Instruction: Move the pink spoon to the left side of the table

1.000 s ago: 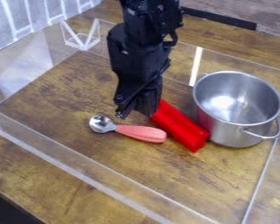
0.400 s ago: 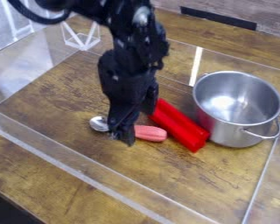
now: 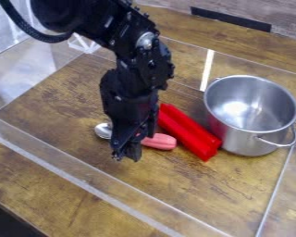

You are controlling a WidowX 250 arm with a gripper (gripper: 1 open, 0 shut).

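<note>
Since the earlier frames the arm has dropped lower over the pink spoon (image 3: 148, 140) and leaned toward the near edge of the desk (image 3: 64, 111); the spoon, the red block and the pot have not shifted.

Pincer (image 3: 126, 148): it stands steeply downward over the middle of the spoon, its tips at or just above the desk surface. The dark body hides the jaws, so whether they are spread, closing or already gripping cannot be told. No lift of the spoon is evident.

Pink spoon: lying flat, near the middle of the desk and toward its near edge. Its silver bowl shows left of the pincer, the end of the pink handle shows right of it, and the stretch between is covered. The handle end lies just beside the red block (image 3: 191, 131), possibly touching it. A steel pot (image 3: 250, 113) stands beyond the block, toward the right edge.

Task status, as judged: grasp stage, transfer to the left side not yet begun.

Risks:
- A jaw landing on the handle rather than beside it would press or flick the spoon away.
- A grip taken off centre would let the spoon swing or slip once raised.
- A jaw catching the block would drag it along.
- A low carry could strike the clear wall at the left edge.
</note>
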